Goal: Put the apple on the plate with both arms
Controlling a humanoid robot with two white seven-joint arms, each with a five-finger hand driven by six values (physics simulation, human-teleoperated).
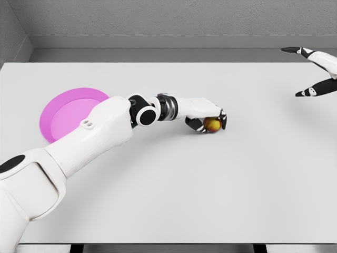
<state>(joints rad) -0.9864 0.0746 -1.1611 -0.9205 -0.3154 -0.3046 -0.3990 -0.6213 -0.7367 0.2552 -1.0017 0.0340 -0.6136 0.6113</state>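
Grasping apple [212,125] mid-table, left hand [206,117] curled around fruit; right hand [316,74] spread, empty, far right. Not yet lifted; carry to pink plate [66,113] remaining.

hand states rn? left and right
Left hand: closed around the apple on the table.
Right hand: open, fingers spread, holding nothing.
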